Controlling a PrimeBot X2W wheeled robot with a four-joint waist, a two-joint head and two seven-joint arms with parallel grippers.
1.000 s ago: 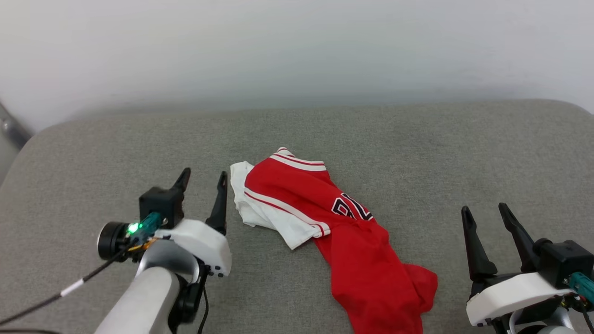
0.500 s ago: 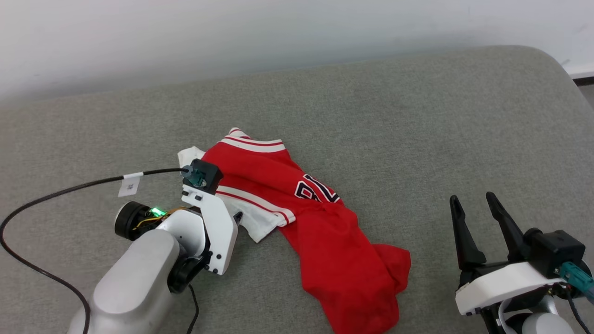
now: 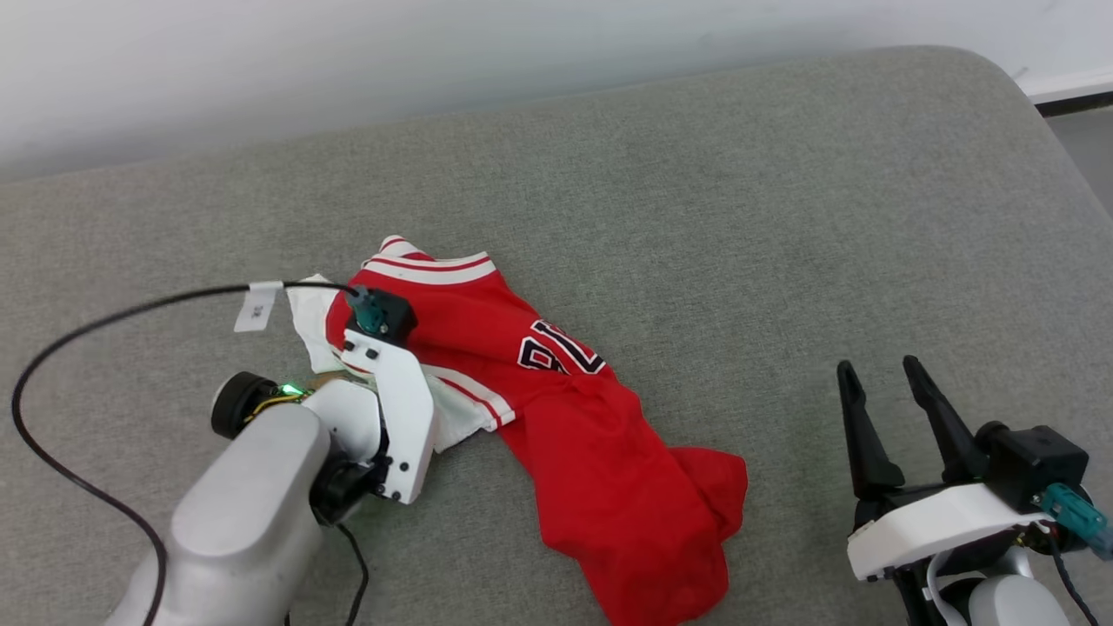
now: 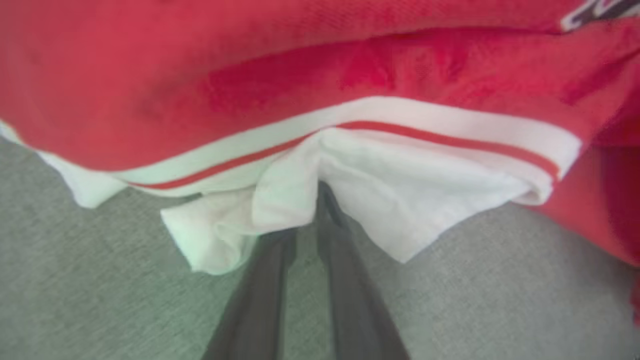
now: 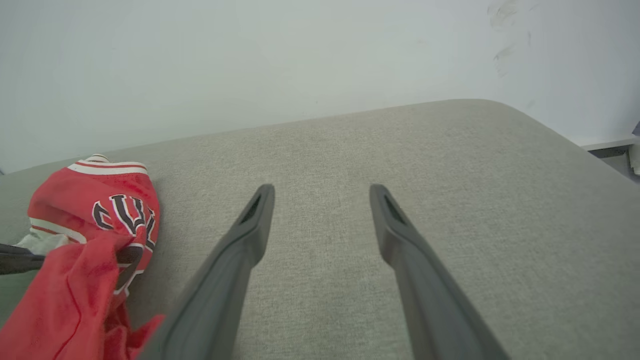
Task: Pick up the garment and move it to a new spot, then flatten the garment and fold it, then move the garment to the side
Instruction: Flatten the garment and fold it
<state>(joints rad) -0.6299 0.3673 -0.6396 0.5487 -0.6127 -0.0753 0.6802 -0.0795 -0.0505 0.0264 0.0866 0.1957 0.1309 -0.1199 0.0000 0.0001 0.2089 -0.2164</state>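
The garment (image 3: pixel 556 409), a red jersey with white striped trim and black lettering, lies crumpled on the grey cushion (image 3: pixel 739 217). My left gripper (image 4: pixel 311 207) points down at the garment's left end. In the left wrist view its two dark fingers (image 4: pixel 345 280) stand close together, pinching a fold of the white sleeve (image 4: pixel 400 190), and the cloth covers their tips. In the head view the left wrist body (image 3: pixel 391 391) hides those fingers. My right gripper (image 3: pixel 878 378) rests at the lower right, open and empty, well clear of the garment (image 5: pixel 95 220).
A black cable (image 3: pixel 87 339) with a white tag (image 3: pixel 257 306) loops over the cushion left of the left arm. A pale wall runs along the back. The cushion's rounded corner and a strip of floor (image 3: pixel 1078 130) lie at the top right.
The head camera has swung. My left gripper has turned downward onto the garment's white sleeve and its fingers have come together on the cloth. The right gripper stays open but has moved a little lower and away from the garment.
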